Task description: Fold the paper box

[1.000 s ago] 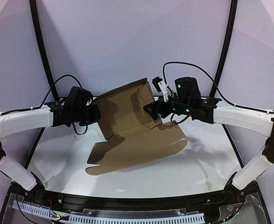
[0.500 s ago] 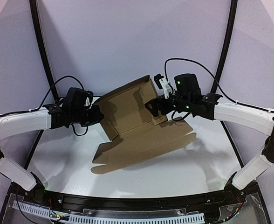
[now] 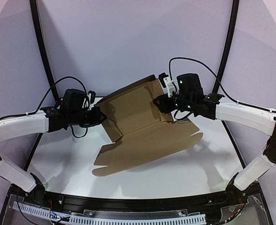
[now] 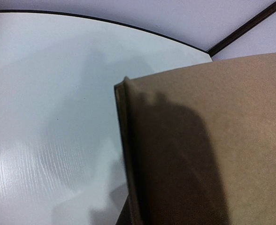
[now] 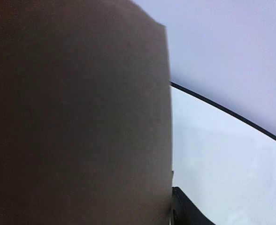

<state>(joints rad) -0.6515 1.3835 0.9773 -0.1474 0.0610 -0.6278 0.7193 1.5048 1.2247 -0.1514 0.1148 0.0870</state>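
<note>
White table [image 3: 58,154] from above: the paper box [image 3: 133,122] tilts half-formed between both arms, front flap trailing down. The left end effector [image 3: 96,117] pinches its left wall, jaws narrow. The right end effector [image 3: 160,104] sits at the right wall, width unclear. Left wrist: cardboard edge up close. Right wrist: brown panel fills the left of the lens. Walls going up, I'd say; next needs a firm right-side hold.

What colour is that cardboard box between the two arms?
Plain brown, with no printing. The paper box shows best in the top external view.
</note>
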